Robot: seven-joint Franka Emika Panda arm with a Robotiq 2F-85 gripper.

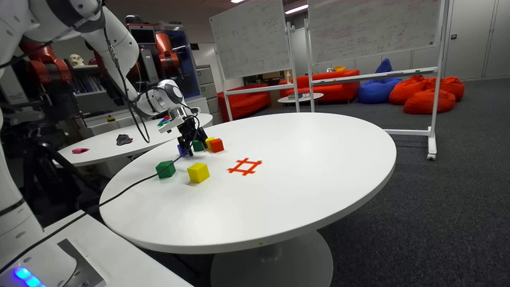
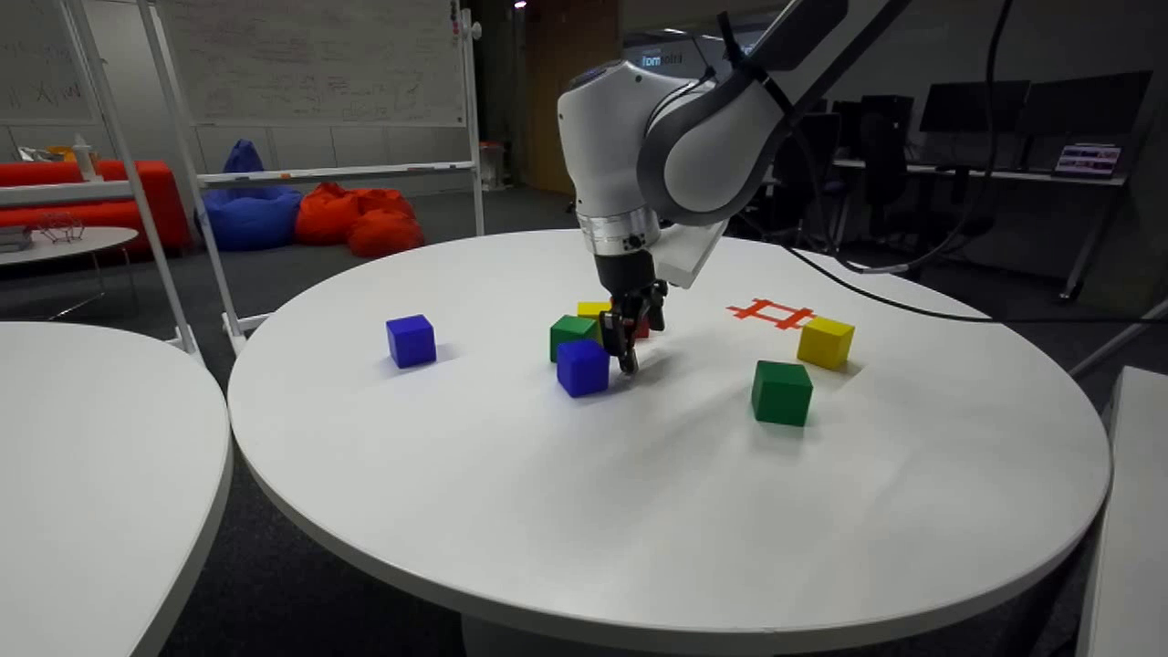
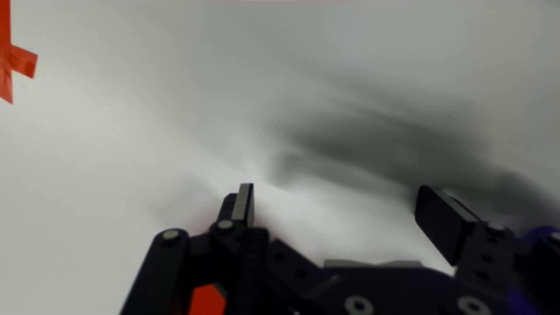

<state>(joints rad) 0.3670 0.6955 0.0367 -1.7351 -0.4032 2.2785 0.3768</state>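
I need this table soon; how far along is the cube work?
Apparently done: red cube, yellow cube, green cube and blue cube sit close together. In hand: nothing; the open gripper stands beside them. Possibly left: outer blue cube, outer yellow cube and outer green cube, outside that group.

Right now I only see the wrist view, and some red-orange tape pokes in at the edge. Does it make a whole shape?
Observer: Yes! In both exterior views the red-orange tape makes a four-sided outline, with its ends crossing past the corners.

Operator: Cool! Is there anything green near my gripper?

Observer: Yes, in both exterior views a green block stands close by it.

Operator: And is anything blue standing all by itself?

Observer: Yes, in an exterior view a blue block stands away from the rest on the round white table.
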